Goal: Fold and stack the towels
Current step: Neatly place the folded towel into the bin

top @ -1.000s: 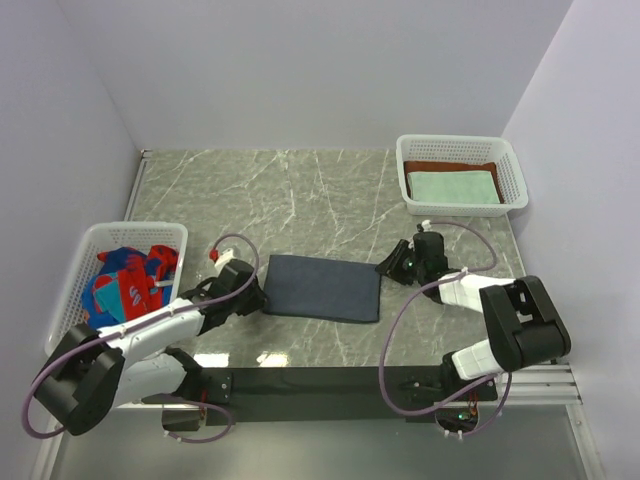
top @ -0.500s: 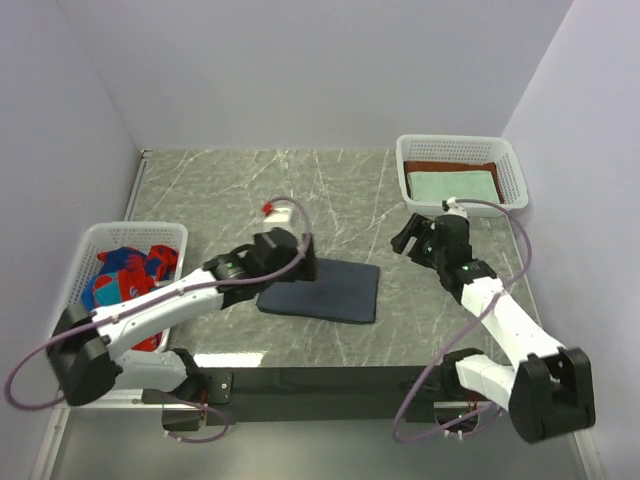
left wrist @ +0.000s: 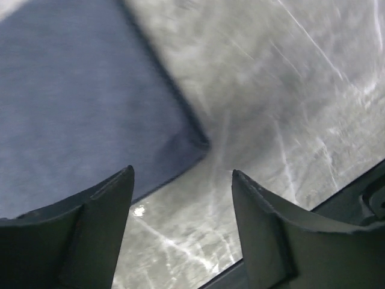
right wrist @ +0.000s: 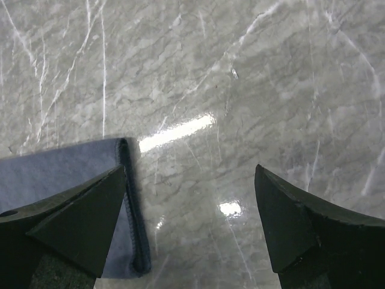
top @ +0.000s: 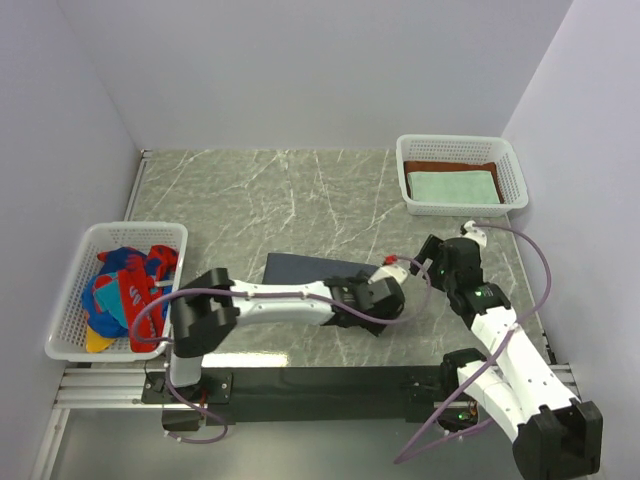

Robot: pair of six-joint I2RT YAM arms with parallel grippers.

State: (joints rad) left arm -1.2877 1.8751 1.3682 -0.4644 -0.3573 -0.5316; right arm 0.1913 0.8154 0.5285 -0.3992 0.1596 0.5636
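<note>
Slate-blue towel (top: 303, 268) lies flat on the marble table (top: 300, 190), near the middle, slightly toward the near edge. The left arm reaches across it to its right end, and the left gripper (top: 373, 301) sits over the towel's near-right corner. From the overhead view, part of the towel is hidden under that arm.

In the left wrist view, both fingers (left wrist: 90, 235) are spread wide with nothing between them. The towel's corner shows just ahead of the fingertips, lying flat on the marble. This view cannot show whether the fingers touch the cloth.

The right gripper (top: 433, 256) is just to the right of the towel's right end, angled down at the table. In the right wrist view, its fingers (right wrist: 307, 229) are also wide apart and empty. Bare marble lies between them, and the towel's edge (right wrist: 129, 198) sits beside the left-hand finger. The towel corner there looks thick, with a raised edge.

The far-right basket (top: 460, 209) holds a mint-green towel (top: 455, 186) folded flat on top of a rust-brown towel (top: 450, 166). Only a strip of the rust-brown one shows, at the far side.

The left basket (top: 135, 228), at the table's left edge, holds patterned towels (top: 125, 285) in red, blue and yellow, bunched up and unfolded.
</note>
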